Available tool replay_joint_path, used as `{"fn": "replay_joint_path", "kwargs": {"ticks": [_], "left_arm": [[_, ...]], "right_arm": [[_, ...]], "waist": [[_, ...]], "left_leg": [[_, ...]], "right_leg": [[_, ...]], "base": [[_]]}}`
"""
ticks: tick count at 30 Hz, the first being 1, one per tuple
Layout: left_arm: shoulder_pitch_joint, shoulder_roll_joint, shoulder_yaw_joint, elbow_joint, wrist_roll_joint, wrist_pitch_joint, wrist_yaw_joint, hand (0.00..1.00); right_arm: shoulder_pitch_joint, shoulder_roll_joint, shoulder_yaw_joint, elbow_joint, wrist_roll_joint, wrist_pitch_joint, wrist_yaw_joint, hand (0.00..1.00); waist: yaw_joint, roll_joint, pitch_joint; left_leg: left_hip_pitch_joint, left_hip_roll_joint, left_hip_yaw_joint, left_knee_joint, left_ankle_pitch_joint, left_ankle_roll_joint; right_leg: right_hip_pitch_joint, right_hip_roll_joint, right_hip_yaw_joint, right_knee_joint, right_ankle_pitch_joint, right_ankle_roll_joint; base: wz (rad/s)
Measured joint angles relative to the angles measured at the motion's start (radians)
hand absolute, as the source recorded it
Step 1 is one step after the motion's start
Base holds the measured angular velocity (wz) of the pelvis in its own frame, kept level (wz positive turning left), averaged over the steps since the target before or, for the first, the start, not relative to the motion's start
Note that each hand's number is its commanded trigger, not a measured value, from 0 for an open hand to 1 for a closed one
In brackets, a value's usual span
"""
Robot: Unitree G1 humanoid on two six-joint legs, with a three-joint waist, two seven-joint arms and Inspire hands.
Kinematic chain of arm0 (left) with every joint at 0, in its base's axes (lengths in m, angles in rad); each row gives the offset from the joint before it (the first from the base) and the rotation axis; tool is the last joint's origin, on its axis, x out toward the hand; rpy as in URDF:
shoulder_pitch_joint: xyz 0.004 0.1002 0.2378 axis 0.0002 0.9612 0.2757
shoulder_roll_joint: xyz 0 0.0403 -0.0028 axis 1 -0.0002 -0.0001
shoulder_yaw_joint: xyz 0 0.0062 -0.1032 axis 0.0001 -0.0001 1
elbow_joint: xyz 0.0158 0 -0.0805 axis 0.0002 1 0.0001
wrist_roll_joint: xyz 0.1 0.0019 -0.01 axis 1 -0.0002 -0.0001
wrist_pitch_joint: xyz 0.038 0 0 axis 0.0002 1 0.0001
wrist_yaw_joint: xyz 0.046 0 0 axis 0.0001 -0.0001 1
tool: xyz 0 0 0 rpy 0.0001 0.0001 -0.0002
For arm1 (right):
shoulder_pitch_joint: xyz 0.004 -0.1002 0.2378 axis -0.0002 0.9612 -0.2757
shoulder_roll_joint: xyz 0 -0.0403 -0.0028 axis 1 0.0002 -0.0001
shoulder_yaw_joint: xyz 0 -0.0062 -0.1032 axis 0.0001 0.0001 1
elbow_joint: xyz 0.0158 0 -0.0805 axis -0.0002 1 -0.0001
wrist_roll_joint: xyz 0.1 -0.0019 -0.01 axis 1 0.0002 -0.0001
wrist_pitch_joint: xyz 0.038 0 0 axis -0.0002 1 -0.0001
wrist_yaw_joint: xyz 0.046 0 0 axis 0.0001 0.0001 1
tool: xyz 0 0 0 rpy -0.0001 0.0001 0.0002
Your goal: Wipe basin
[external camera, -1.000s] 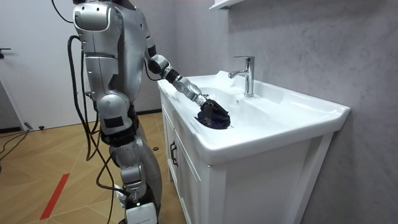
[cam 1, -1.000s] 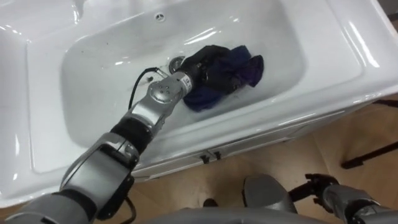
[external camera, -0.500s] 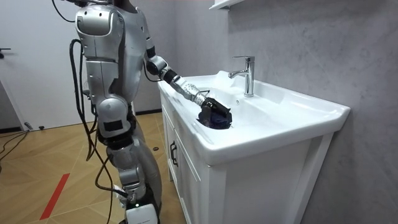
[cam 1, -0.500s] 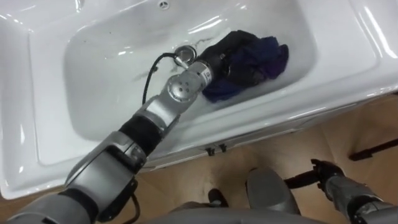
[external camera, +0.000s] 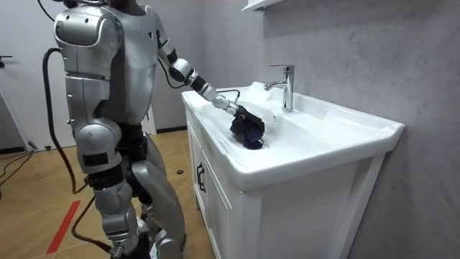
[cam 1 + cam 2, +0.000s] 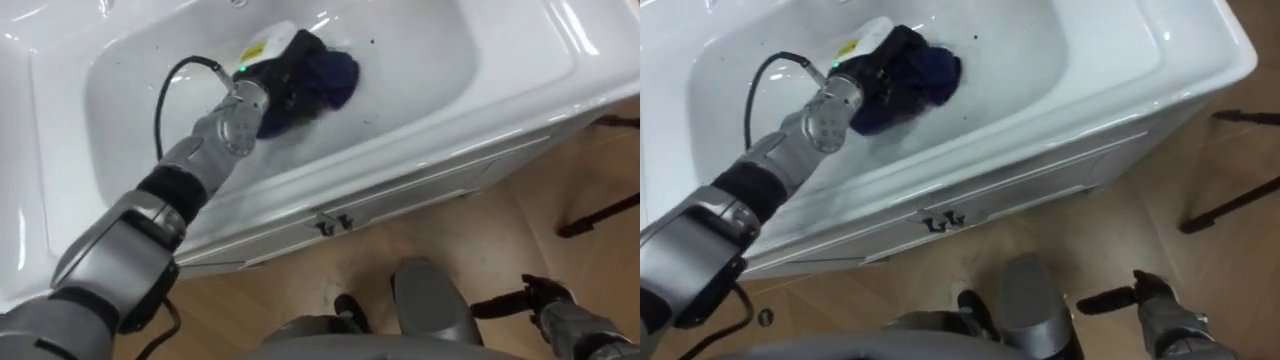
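Down in the basin, your left hand is clamped on a bunched dark blue cloth, which lies on the bowl's floor. The cloth looks soft and limp, probably damp, and should slide easily on the glazed white surface. Grip a fistful from the middle of the bunch, not a corner. Your right hand hangs low, out in front of the cabinet; I cannot tell whether it is open or closed.
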Motion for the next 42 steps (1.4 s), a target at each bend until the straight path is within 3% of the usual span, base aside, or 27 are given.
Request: {"fn": "replay_joint_path", "kwargs": {"ticks": [3,10,12,18,23,27,31,33,35,39,42], "left_arm": [[-0.001,0.018,0.000,0.057,0.037,0.012,0.039,1.00],[-0.031,0.016,-0.002,0.155,0.113,0.015,0.104,1.00],[-0.034,0.016,0.002,0.156,0.140,0.028,0.112,1.00],[-0.043,0.015,0.004,0.190,0.145,0.042,0.113,1.00],[-0.041,0.015,0.017,0.206,0.146,0.069,0.120,1.00],[-0.029,0.015,0.033,0.231,0.146,0.084,0.120,1.00],[-0.015,0.015,0.096,0.281,0.177,0.109,0.109,1.00],[0.008,0.015,0.130,0.282,0.177,0.129,0.110,1.00],[0.043,0.015,0.169,0.282,0.177,0.144,0.111,1.00],[0.068,0.015,0.217,0.281,0.186,0.146,0.111,1.00],[0.085,0.015,0.236,0.281,0.195,0.152,0.110,1.00]], "right_arm": [[-0.004,-0.012,0.003,-0.001,-0.025,0.000,0.002,0.00],[-0.005,-0.016,0.022,-0.002,-0.030,0.001,-0.008,0.00],[-0.003,-0.015,0.022,-0.002,-0.079,0.003,-0.009,0.00],[-0.007,-0.005,0.022,-0.005,-0.148,0.027,-0.030,0.00],[-0.012,0.013,0.030,-0.009,-0.168,0.067,-0.040,0.00],[-0.017,0.016,0.029,-0.021,-0.172,0.078,-0.041,0.00],[-0.015,0.019,0.028,-0.026,-0.178,0.092,-0.043,0.00],[-0.015,0.020,0.028,-0.026,-0.180,0.109,-0.049,0.00],[-0.011,0.020,0.026,-0.026,-0.180,0.111,-0.064,0.00],[-0.007,0.026,-0.002,-0.023,-0.186,0.112,-0.068,0.00],[-0.003,0.035,-0.012,-0.019,-0.186,0.128,-0.069,0.00]], "waist": [[0.006,0.000,0.0031],[0.001,-0.015,0.0138],[0.007,-0.024,0.0201],[0.007,-0.034,0.0194],[0.008,-0.051,0.0098],[0.009,-0.057,0.0055],[0.028,-0.060,0.0008],[0.040,-0.061,-0.0077],[0.048,-0.057,-0.0242],[0.067,-0.067,-0.0280],[0.072,-0.087,-0.0312]], "left_leg": [[-0.002,0.005,0.016,0.010,0.000,0.000],[-0.003,0.014,0.029,0.021,0.000,-0.001],[-0.002,0.014,0.049,0.029,-0.001,-0.001],[-0.011,0.018,0.057,0.055,-0.002,-0.001],[-0.007,0.030,0.068,0.056,-0.002,-0.002],[0.012,0.036,0.078,0.053,-0.004,-0.006],[0.021,0.039,0.079,0.054,-0.004,-0.009],[0.020,0.040,0.079,0.055,-0.003,-0.010],[0.021,0.041,0.079,0.055,-0.003,-0.010],[0.025,0.043,0.076,0.055,0.000,-0.014],[0.042,0.046,0.075,0.054,0.001,-0.016]], "right_leg": [[-0.009,0.002,0.014,0.013,-0.001,-0.001],[-0.011,0.009,0.018,0.016,0.002,-0.006],[-0.018,0.012,0.035,0.029,0.002,-0.006],[-0.020,0.019,0.041,0.030,0.006,-0.009],[-0.019,0.029,0.043,0.027,0.015,-0.017],[-0.004,0.036,0.046,0.029,0.018,-0.021],[-0.001,0.040,0.054,0.032,0.020,-0.025],[-0.003,0.042,0.055,0.033,0.020,-0.025],[0.000,0.042,0.051,0.031,0.021,-0.025],[0.007,0.040,0.042,0.029,0.020,-0.019],[0.026,0.041,0.039,0.028,0.016,-0.022]], "base": [[-0.09],[-0.05],[-0.15],[-0.06],[-0.04],[-0.11],[-0.04],[0.00],[0.03],[0.05],[0.00]]}}
